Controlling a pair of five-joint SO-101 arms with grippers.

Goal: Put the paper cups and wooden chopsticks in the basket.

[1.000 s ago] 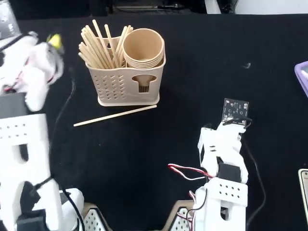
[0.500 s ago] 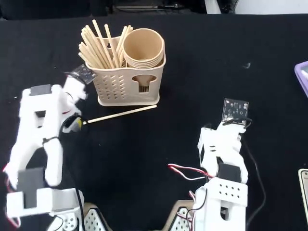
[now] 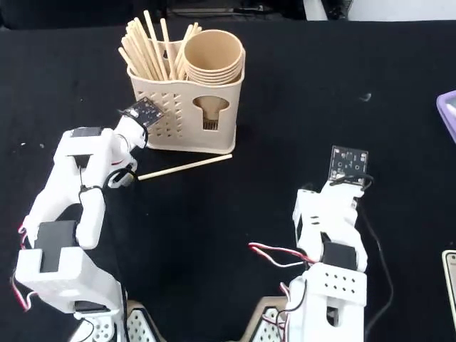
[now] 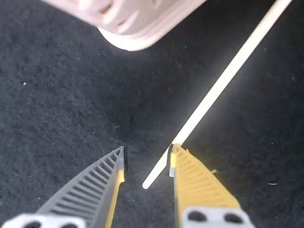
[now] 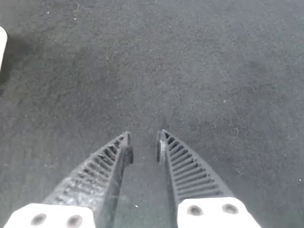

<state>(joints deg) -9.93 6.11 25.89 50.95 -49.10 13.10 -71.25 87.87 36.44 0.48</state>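
Observation:
A beige slotted basket (image 3: 187, 112) stands at the back of the black table. It holds a stack of paper cups (image 3: 213, 54) and a bunch of wooden chopsticks (image 3: 151, 48). One loose chopstick (image 3: 187, 165) lies flat in front of it. My left gripper (image 3: 127, 176) is down at that chopstick's left end. In the left wrist view the gripper (image 4: 146, 157) is open, and the tip of the chopstick (image 4: 222, 81) lies between its fingers, close to the yellow one (image 4: 186, 174). The basket's base (image 4: 134, 27) is just beyond. My right gripper (image 5: 144, 142) is slightly open over bare cloth.
The right arm (image 3: 330, 222) sits folded at the front right, away from the basket. A purple object (image 3: 447, 108) pokes in at the right edge and a pale item (image 3: 450, 272) lies lower on that edge. Black cloth stretches between the arms.
The left arm swung in from the left edge and came down at the loose chopstick's left end. The basket now looks shifted slightly back. The right arm has kept still.

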